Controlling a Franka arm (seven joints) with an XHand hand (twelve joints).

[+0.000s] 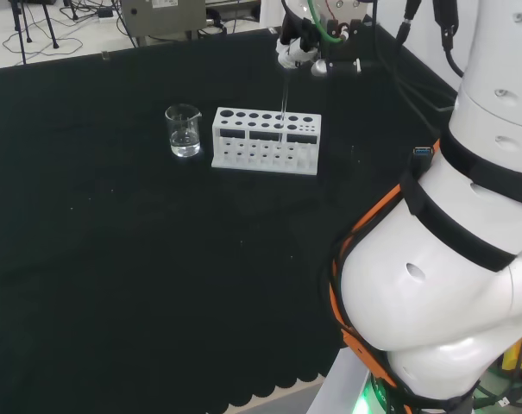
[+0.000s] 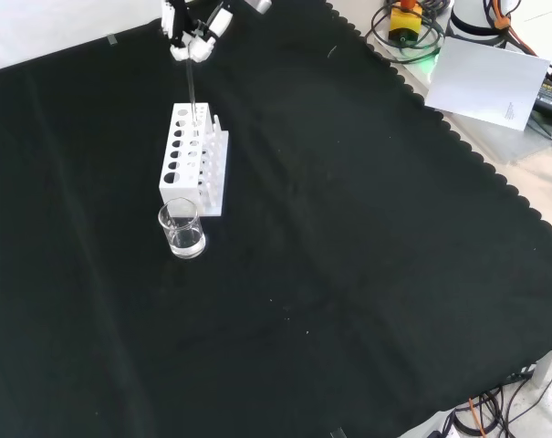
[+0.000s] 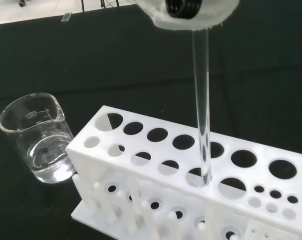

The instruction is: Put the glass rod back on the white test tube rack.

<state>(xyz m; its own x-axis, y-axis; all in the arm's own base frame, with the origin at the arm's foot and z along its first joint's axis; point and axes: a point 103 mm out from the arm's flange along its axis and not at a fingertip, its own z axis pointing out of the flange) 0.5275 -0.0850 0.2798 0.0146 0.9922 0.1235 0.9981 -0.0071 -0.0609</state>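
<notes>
Now I am holding the glass rod [image 3: 201,100] by its upper end, the hand [image 2: 192,41] pinching it with curled fingers above the white test tube rack [image 1: 267,141]. The rod is hanging upright, its lower tip just entering a hole in the rack's top plate. I am judging it light, stiff, slick and brittle, so the top end is looking like the right place to hold. A clear glass beaker [image 2: 182,231] of water is sitting beside the matte plastic rack.
</notes>
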